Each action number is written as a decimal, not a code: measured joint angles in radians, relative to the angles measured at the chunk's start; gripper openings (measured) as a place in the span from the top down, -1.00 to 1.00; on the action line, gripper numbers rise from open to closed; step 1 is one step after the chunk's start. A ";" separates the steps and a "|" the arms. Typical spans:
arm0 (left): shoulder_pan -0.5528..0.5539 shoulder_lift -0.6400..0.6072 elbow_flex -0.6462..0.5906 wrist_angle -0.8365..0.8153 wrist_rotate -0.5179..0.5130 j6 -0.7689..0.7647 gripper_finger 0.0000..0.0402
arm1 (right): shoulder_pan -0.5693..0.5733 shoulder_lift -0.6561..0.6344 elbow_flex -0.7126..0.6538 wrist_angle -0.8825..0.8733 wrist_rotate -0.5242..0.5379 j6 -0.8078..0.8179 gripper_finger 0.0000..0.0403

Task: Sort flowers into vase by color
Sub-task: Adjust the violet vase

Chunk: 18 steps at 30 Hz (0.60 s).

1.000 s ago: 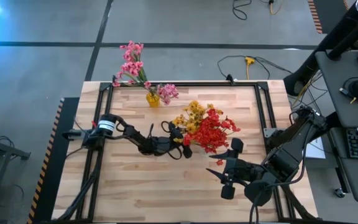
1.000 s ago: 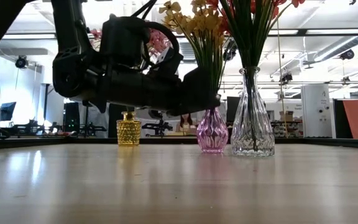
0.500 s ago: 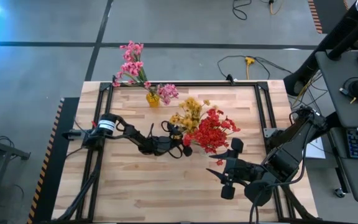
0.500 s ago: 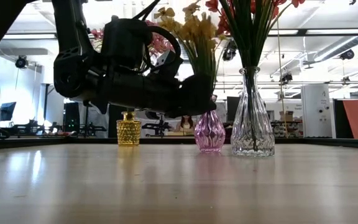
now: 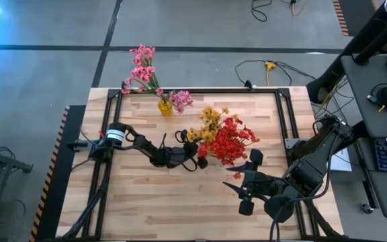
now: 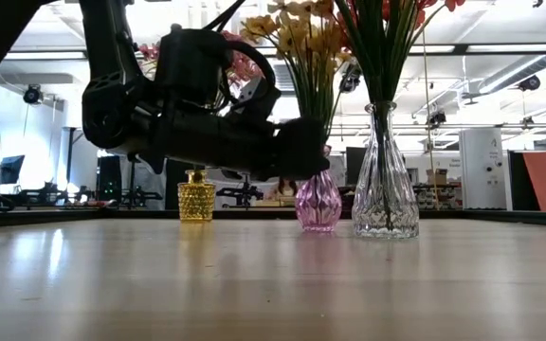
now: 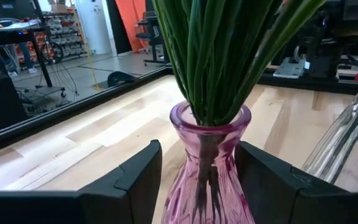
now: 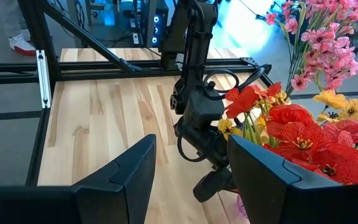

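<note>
Yellow flowers (image 5: 207, 124) stand by their green stems (image 7: 213, 56) in a pink glass vase (image 6: 318, 201). Beside them, red flowers (image 5: 230, 141) stand in a tall clear vase (image 6: 385, 185). Pink flowers (image 5: 143, 67) stand in a small yellow vase (image 6: 196, 196) at the far edge. My left gripper (image 7: 201, 180) reaches from the table's left and is shut on the pink vase. My right gripper (image 8: 188, 186) hovers open near the table's right near corner (image 5: 247, 185), touching nothing. My left gripper holds the pink vase by its neck, just above the bulging body, pinched between the two fingers (image 7: 138, 180). The fingers come level from the table's left. The vase stands upright; whether its base rests on the table I cannot tell.
The clear vase stands close on the right of the pink vase, and the red blossoms overlap the yellow ones. Black rails (image 5: 200, 91) frame the wooden table. Bare wood lies at the near side (image 5: 173, 202) and the far right (image 5: 261, 107).
My left gripper and the pink vase have shifted slightly toward the table's left. The yellow flowers leaned toward the left, then swung back nearly upright. The right arm stayed still.
</note>
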 joint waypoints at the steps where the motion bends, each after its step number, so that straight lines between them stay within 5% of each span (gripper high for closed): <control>1: 0.001 0.000 0.000 -0.003 -0.003 0.003 0.08 | 0.000 0.000 0.000 0.000 0.000 0.000 0.05; 18: 0.000 -0.001 -0.001 -0.022 -0.078 0.046 0.08 | 0.000 0.000 -0.001 0.000 0.000 0.000 0.05</control>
